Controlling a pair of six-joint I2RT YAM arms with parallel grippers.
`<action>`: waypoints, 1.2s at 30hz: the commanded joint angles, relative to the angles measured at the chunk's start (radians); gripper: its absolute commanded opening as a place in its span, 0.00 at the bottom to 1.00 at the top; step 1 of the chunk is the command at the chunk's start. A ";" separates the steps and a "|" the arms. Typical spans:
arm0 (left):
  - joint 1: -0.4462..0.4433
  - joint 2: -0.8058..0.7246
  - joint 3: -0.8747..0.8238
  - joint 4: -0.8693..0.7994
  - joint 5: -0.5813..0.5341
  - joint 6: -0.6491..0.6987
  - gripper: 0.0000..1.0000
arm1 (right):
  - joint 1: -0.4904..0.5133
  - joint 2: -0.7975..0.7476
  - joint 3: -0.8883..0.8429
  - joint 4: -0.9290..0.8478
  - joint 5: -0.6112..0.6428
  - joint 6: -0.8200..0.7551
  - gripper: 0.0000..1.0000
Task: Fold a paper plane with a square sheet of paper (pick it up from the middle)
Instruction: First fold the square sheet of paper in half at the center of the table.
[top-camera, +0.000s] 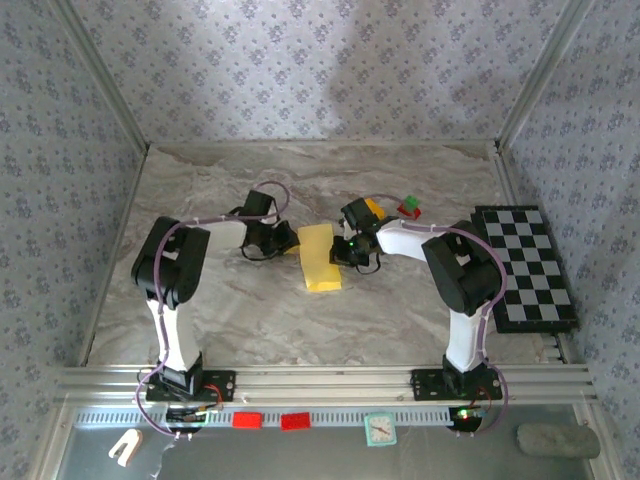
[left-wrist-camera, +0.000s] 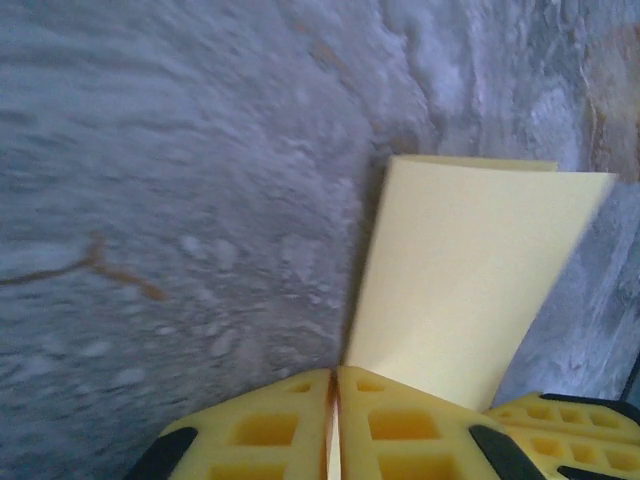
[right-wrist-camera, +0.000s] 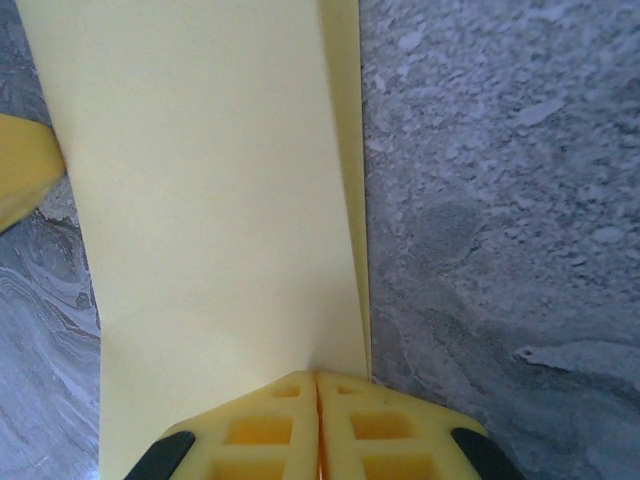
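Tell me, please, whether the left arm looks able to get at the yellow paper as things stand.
Likely yes: the left pincer, slightly open, sits at the left edge of the yellow paper with nothing between; the right pincer is opposite.

Sheet on table ctr; board far right.

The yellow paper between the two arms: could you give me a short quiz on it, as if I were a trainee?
1. True or false: the yellow paper lies on the checkered board.
2. Pick one. The left gripper and the right gripper have their jaws: A) both wide open, B) both shut, C) one slightly open and one shut.
3. Fill in: the checkered board lies on the robot's ___ side.
Key: 1 false, it lies on the marble table between the two grippers; 2 C; 3 right.
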 joint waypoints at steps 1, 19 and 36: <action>0.012 -0.061 0.029 -0.085 -0.012 0.043 0.12 | -0.016 0.185 -0.142 -0.253 0.248 0.007 0.09; -0.166 -0.038 -0.014 -0.113 0.119 -0.009 0.09 | -0.013 0.191 -0.148 -0.248 0.244 0.002 0.09; -0.129 -0.054 -0.117 -0.189 -0.031 0.046 0.07 | -0.019 0.194 -0.158 -0.254 0.256 -0.003 0.09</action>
